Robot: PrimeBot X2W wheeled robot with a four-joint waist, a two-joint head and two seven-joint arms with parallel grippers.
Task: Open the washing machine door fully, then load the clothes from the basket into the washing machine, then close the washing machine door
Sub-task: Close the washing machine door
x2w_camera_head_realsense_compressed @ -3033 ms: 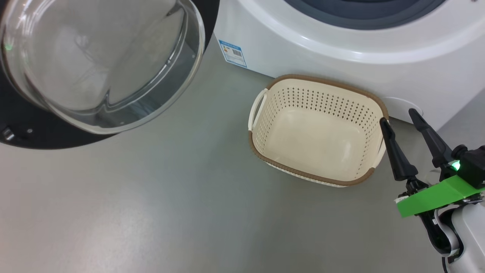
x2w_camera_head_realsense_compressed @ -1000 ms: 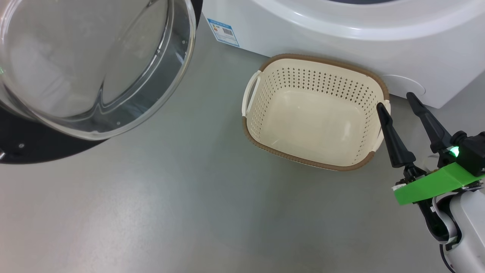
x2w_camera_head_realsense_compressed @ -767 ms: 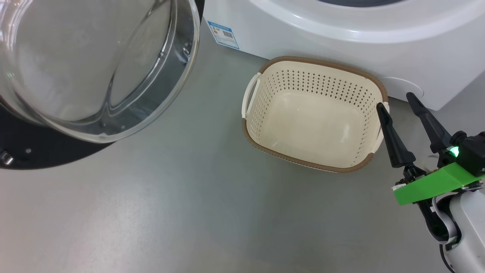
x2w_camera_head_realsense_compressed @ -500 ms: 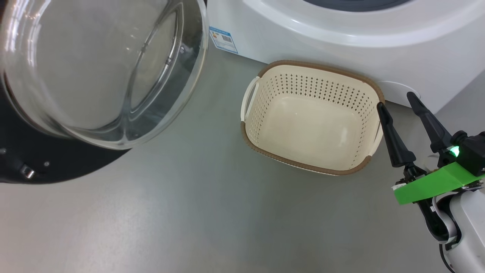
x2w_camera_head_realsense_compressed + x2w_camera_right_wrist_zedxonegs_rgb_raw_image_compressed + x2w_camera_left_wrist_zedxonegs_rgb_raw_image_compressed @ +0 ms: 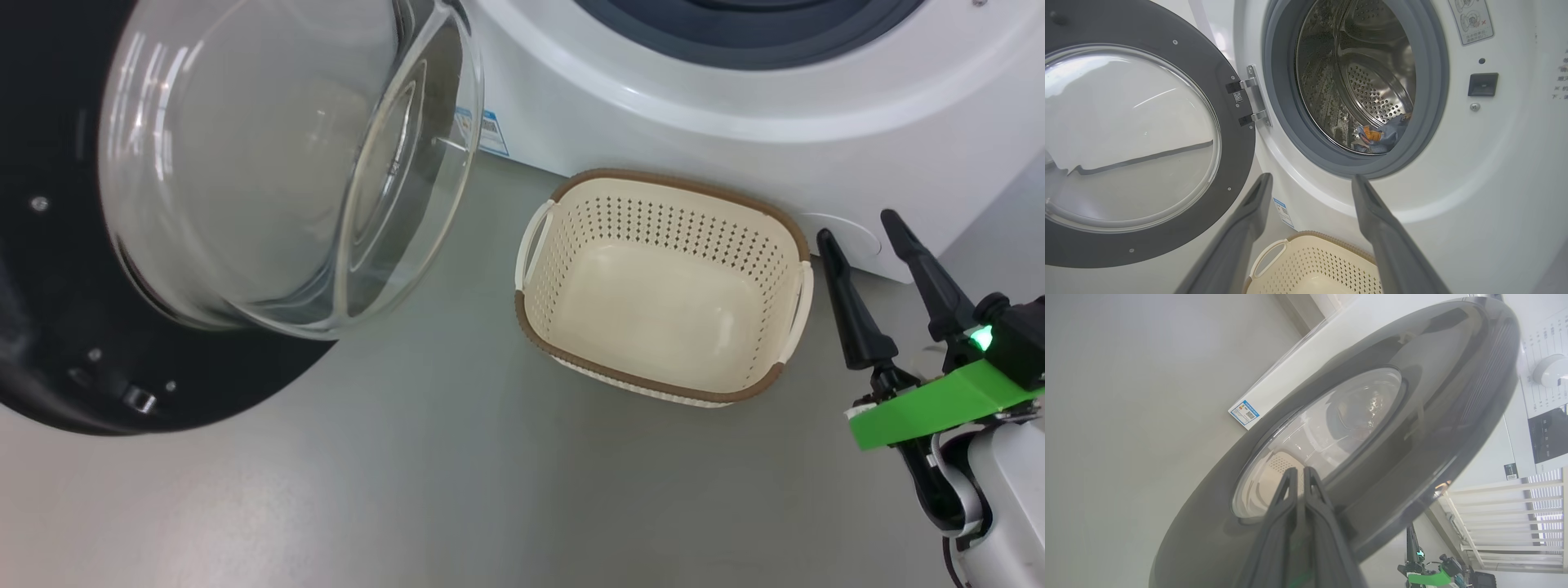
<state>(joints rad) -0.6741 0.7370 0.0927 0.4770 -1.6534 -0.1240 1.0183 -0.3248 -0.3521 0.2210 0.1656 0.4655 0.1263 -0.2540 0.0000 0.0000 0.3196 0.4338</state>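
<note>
The washing machine door [image 5: 73, 245] stands part open at the left, its glass bowl [image 5: 277, 163] bulging toward the white washing machine [image 5: 735, 106]. My left gripper [image 5: 1299, 470] is shut, tips against the door's glossy outer face [image 5: 1433, 396] at the window's lower edge. The cream basket [image 5: 678, 181] sits on the floor by the machine's front, with nothing inside. My right gripper [image 5: 857, 227] hangs open just right of the basket, holding nothing. Its wrist view looks past open fingers [image 5: 1253, 212] into the steel drum, where blue and orange clothes [image 5: 1378, 136] lie.
Grey floor [image 5: 408, 490] spreads in front of the machine and left of the basket. A blue label [image 5: 490, 131] marks the machine's lower corner. The door latch socket [image 5: 1482, 83] sits right of the drum opening. A white slatted rail [image 5: 1506, 514] stands beyond the door.
The door has swung rightward toward the machine, its glass bowl now covering part of the label. The head camera has shifted as well. My right gripper stays open beside the basket.
</note>
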